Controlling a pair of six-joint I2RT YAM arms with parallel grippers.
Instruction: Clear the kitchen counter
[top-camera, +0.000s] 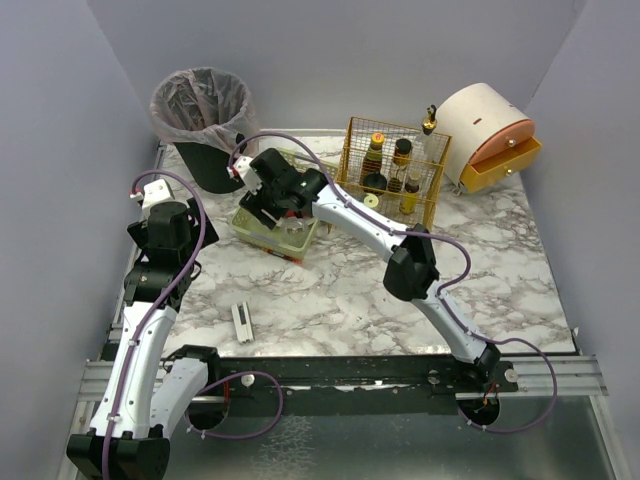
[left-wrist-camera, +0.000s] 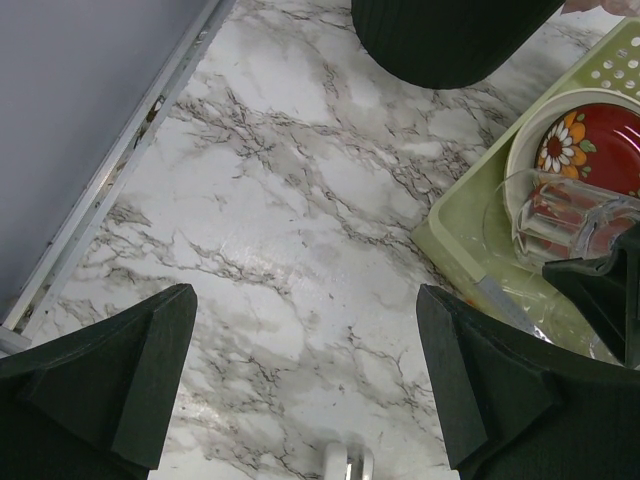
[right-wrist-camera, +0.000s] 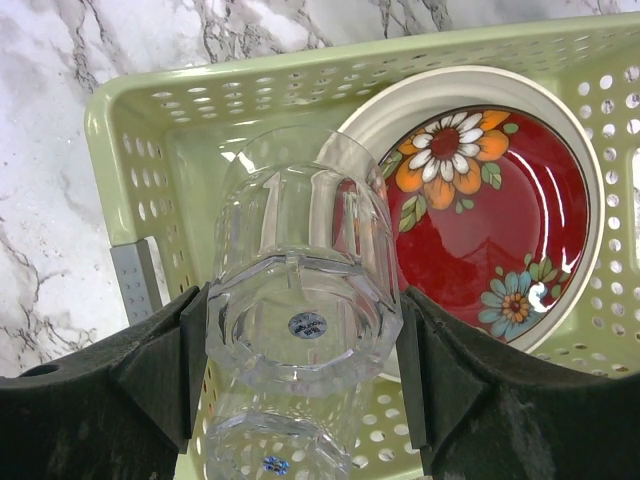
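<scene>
**Glass pinched above the tray: hazards and clearances**

The kitchen counter (top-camera: 480, 270) spans the whole workspace, bounded by a metal rail (left-wrist-camera: 115, 170) with walls close behind it. On it stand the lined bin (top-camera: 200, 150), the wire basket (top-camera: 395, 165) of bottles, and the pale green tray (right-wrist-camera: 140, 120) holding a red flowered plate (right-wrist-camera: 480, 220).

Your right gripper (right-wrist-camera: 300, 310) pinches a clear glass (right-wrist-camera: 300, 230) across its faceted walls, base toward the wrist camera, over the tray corner beside the plate. The hold is hard fingers on slick glass, so a jolt or a loose squeeze could let it slide. Released from height, it would likely strike the plate rim or the second clear shape (right-wrist-camera: 265, 440) below, whose nature you cannot tell.

Your left gripper (left-wrist-camera: 305, 330) hangs spread wide and empty over bare marble, between the rail and the tray, with the bin near. The two arms work close together here, and a sideways swing risks contact.

Open room lies at the front and right of the counter. A small white piece (top-camera: 242, 322) lies near the front edge.
</scene>
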